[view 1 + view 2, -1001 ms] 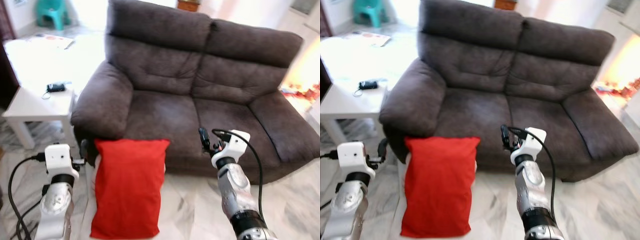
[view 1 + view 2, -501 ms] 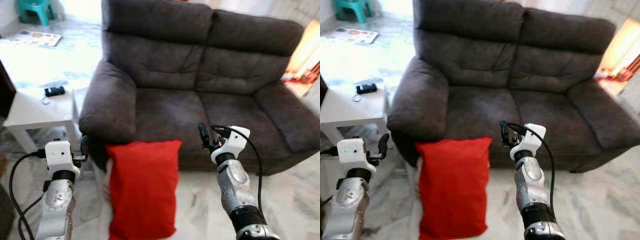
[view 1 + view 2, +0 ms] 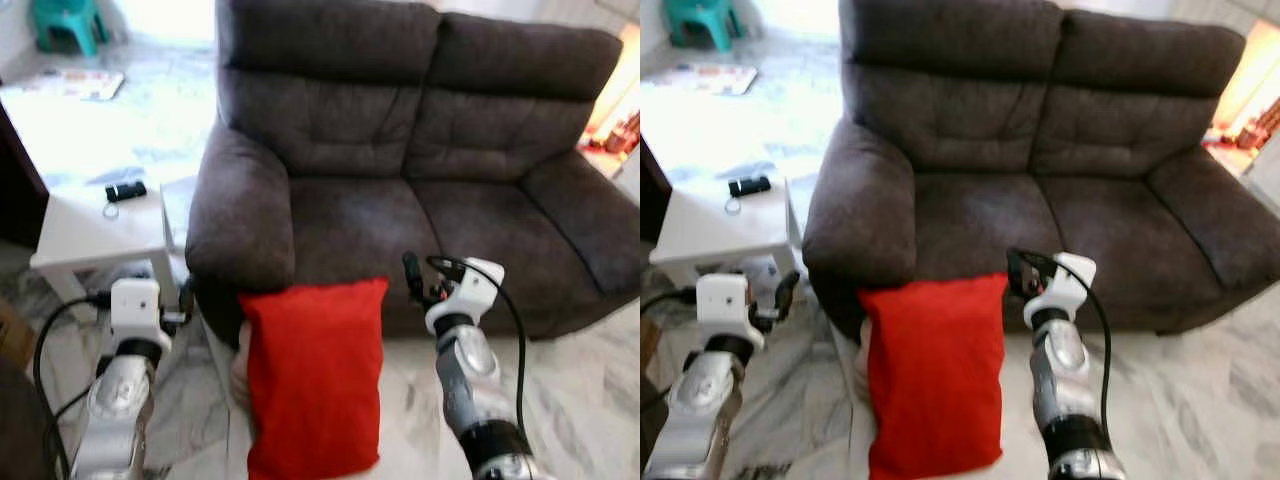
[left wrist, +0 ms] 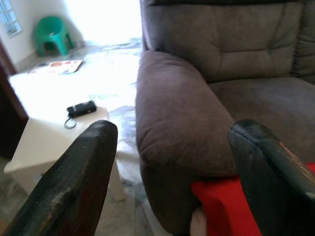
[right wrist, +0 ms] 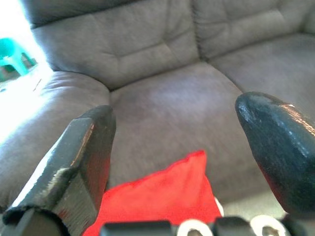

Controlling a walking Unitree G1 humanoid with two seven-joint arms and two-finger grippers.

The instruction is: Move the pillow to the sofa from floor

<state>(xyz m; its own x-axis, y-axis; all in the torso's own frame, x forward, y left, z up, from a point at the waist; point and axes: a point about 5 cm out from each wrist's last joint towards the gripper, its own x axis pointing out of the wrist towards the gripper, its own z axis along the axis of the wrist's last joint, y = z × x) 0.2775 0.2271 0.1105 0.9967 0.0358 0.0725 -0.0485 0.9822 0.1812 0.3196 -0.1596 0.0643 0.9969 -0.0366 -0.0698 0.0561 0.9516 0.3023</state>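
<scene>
Pillow (image 3: 315, 375) is on the floor for you, leaning against the sofa (image 3: 400, 170) front. Left gripper (image 4: 172, 162) and right gripper (image 5: 182, 147) flank it, fingers spread wide, gripping nothing.

Readable text: none anywhere from where I stand.
Printed sheet (image 3: 82, 84) on the far floor: colours show, its lettering too blurred to read.
Small black device (image 3: 126, 190) on the white side table (image 3: 85, 235): no legible marking.
</scene>
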